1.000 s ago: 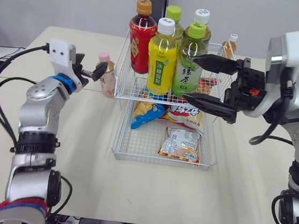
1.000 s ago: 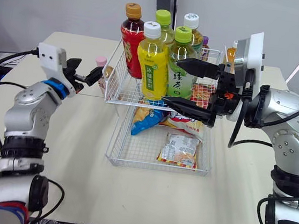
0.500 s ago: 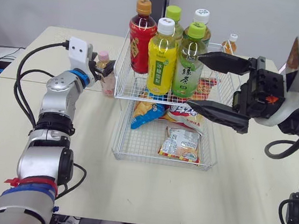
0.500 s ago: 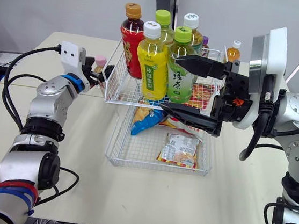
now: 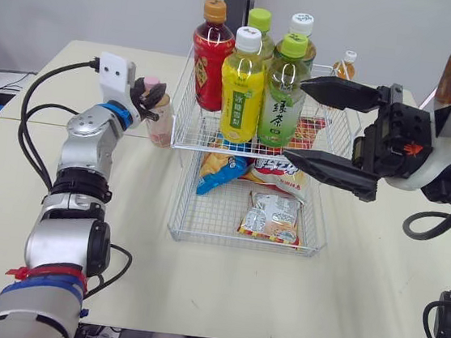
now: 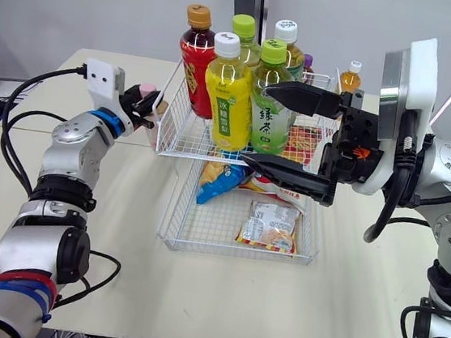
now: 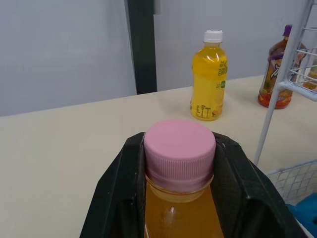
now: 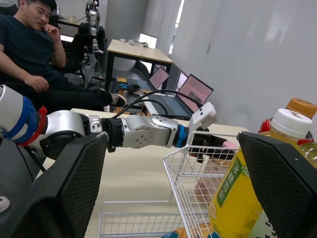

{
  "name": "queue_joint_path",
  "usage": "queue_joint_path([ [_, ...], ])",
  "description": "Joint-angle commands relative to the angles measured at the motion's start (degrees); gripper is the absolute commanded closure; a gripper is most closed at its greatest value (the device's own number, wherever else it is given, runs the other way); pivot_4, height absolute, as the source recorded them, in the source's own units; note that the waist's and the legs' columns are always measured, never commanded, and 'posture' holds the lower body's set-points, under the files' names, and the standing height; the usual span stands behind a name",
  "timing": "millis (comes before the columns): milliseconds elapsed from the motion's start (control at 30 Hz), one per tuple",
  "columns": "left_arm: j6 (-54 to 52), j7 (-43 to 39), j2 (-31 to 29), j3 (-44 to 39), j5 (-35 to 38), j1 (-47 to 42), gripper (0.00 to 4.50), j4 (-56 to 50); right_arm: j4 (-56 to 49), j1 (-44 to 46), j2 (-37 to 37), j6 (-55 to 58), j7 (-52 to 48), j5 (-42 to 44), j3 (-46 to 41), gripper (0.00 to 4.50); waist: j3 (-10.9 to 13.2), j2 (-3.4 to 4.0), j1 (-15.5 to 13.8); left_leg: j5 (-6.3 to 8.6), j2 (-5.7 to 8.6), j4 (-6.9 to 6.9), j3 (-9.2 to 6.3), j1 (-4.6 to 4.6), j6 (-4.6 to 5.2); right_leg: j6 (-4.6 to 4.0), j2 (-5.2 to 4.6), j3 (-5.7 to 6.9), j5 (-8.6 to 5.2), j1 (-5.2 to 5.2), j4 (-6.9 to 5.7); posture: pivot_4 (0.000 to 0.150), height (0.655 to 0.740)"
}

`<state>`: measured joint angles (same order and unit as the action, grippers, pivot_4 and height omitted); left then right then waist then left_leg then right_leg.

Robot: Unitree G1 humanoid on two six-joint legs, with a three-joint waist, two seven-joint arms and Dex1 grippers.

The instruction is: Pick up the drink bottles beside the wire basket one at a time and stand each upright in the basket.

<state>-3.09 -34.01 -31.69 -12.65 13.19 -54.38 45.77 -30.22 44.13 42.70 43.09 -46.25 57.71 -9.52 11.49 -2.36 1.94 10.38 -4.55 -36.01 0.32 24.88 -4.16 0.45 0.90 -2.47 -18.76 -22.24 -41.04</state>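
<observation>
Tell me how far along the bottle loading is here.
Done: five bottles stand upright in the wire basket. In hand: the left gripper is shut on the pink-capped bottle beside it. Left: that one, plus the white-capped bottle and purple-capped bottle on the table beyond. The right gripper hangs open, empty.

Silver arms [image 5: 82, 140], black right gripper [image 5: 295, 118], blue wristband [image 5: 111, 112]

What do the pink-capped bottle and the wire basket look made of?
The pink-capped bottle is probably clear plastic, with amber drink showing through; its cap looks like matte moulded plastic with fine ridges. The wire basket is thin metal wire, seemingly white-coated, in an open grid.
</observation>
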Motion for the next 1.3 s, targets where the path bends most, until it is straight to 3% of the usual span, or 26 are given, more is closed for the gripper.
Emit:
queue_joint_path([
  [33, -2.96, -3.32, -4.78, -2.49, 2.83, -1.24, 3.14, -7.31, -0.61, 1.28, 0.41, -1.29, -0.14, 0.57, -1.14, 0.00, 0.01, 0.00, -0.02, 0.00, 0.00, 0.00, 0.00, 0.02, 0.00, 0.00, 0.00, 0.00, 0.00, -0.02, 0.01, 0.150, 0.7400],
  [300, -21.84, -17.41, -15.78, -4.75, 13.30, -6.17, 3.14, -19.59, 0.26, 1.39, -0.71, -2.20, -0.32, -0.09, -0.37, 0.00, 0.04, -0.03, -0.31, 0.00, 0.01, 0.00, -0.05, 0.14, 0.00, 0.00, -0.02, 0.07, 0.00, -0.07, 0.10, 0.150, 0.7400],
  [433, -31.97, -21.98, -21.48, -5.72, 18.95, -13.06, 3.14, -23.30, 0.59, 0.95, -0.91, -3.01, -0.43, -1.21, 0.27, 0.00, 0.04, -0.04, -0.28, 0.00, 0.02, -0.03, -0.09, 0.16, 0.00, 0.01, -0.02, 0.10, -0.01, -0.06, 0.10, 0.150, 0.7400],
  [600, -39.96, -24.98, -24.37, -5.15, 23.47, -21.35, 3.14, -25.21, 1.83, 0.87, -1.34, -4.37, -0.94, -3.30, 1.43, 0.00, 0.05, -0.02, -0.18, 0.00, 0.02, 0.00, -0.06, 0.14, 0.01, 0.02, -0.01, 0.08, -0.02, -0.07, 0.10, 0.150, 0.7400],
  [833, -46.57, -26.09, -22.16, -3.07, 27.30, -27.75, 3.14, -28.98, 3.85, 1.68, -3.33, -7.00, -0.44, -6.10, 0.99, 0.00, 0.05, -0.01, -0.13, 0.00, 0.01, -0.02, -0.06, 0.11, 0.00, 0.04, 0.00, 0.06, -0.03, -0.06, 0.04, 0.150, 0.7400],
  [1300, -43.43, -26.08, -14.12, 1.09, 25.26, -20.84, 3.14, -33.78, 4.28, 3.34, -3.33, -7.52, 0.95, -6.19, -0.98, 0.00, 0.07, 0.01, -0.14, 0.00, -0.01, -0.03, -0.05, 0.12, 0.00, 0.01, -0.01, 0.04, -0.01, -0.08, 0.03, 0.150, 0.7400],
])
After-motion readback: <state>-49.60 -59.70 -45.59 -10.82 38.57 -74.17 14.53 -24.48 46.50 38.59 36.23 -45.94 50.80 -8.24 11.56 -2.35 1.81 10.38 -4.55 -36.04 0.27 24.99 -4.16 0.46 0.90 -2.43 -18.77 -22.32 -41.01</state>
